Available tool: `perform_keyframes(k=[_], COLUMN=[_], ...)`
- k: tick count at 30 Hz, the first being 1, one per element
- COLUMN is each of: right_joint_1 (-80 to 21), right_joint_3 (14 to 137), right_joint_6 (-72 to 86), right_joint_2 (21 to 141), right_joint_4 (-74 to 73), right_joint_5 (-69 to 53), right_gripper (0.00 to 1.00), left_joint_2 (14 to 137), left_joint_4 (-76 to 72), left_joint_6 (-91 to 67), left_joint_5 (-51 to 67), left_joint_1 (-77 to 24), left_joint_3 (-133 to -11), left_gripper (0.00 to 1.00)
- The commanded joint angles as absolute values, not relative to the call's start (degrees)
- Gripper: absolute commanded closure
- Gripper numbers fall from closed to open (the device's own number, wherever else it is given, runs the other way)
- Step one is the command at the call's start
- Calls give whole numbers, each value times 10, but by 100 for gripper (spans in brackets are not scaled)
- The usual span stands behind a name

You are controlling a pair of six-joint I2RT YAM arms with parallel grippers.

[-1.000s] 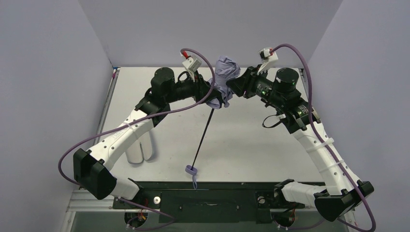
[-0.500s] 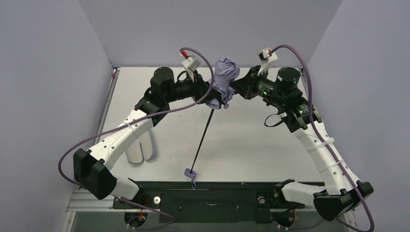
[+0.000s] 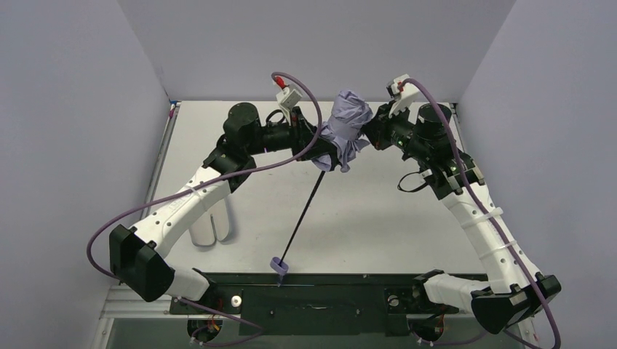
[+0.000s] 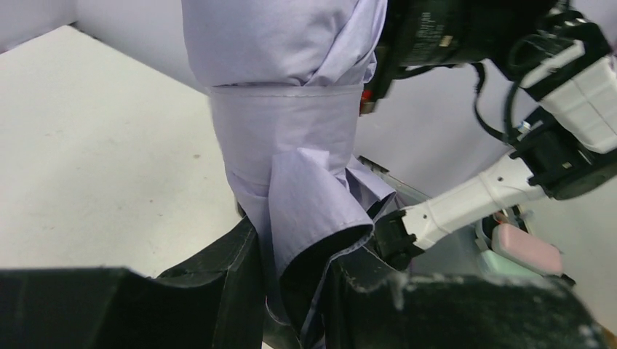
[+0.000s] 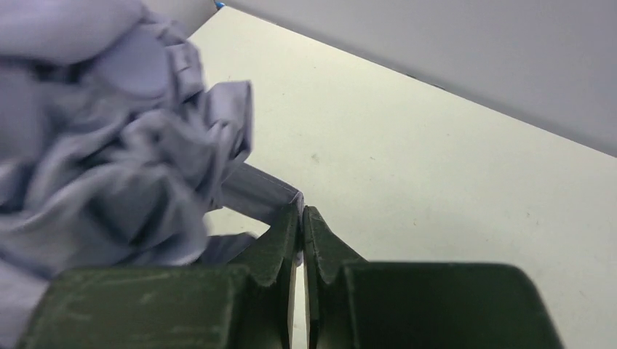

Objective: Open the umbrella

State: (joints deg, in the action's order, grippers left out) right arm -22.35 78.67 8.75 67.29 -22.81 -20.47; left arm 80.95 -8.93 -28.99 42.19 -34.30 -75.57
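Note:
The umbrella's bunched lavender canopy (image 3: 347,127) hangs in the air between my two grippers, over the far middle of the table. Its thin black shaft (image 3: 300,215) slants down to the small lavender handle (image 3: 277,265) with wrist loop near the front edge. My left gripper (image 3: 325,158) is shut on the canopy's lower end, where the fabric and black lining (image 4: 320,254) sit between the fingers. My right gripper (image 3: 369,131) is shut on a strip of the fabric (image 5: 258,193), pinched at the fingertips (image 5: 291,218). The crumpled canopy (image 5: 102,153) fills the left of the right wrist view.
A small flat whitish pouch (image 3: 211,222) lies on the table (image 3: 378,218) under the left arm. Lavender walls close the table in on the left, back and right. A black rail (image 3: 320,287) runs along the front edge between the arm bases.
The canopy and my right gripper have shifted right. The shaft has tilted more, and the handle has moved left and toward the front edge.

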Motion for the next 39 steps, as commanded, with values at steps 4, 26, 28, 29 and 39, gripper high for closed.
perform_keyframes(k=[4, 26, 28, 29, 39], right_joint_1=[-177, -49, -31, -15, -4], right_joint_3=[765, 811, 810, 810, 821], right_joint_6=[47, 184, 200, 207, 267], right_joint_2=[665, 676, 680, 684, 718], right_joint_4=[-222, -231, -230, -229, -248], right_joint_5=[-221, -463, -462, -467, -474], right_gripper=[100, 23, 24, 24, 25], left_joint_2=[774, 778, 772, 765, 666], left_joint_4=[-180, 6, 47, 73, 1], left_joint_6=[-309, 27, 186, 234, 826], left_joint_5=[464, 349, 302, 287, 148], left_joint_1=[-347, -343, -352, -365, -496], left_joint_3=[-782, -804, -819, -822, -645], left_gripper=[100, 100, 100, 100, 100])
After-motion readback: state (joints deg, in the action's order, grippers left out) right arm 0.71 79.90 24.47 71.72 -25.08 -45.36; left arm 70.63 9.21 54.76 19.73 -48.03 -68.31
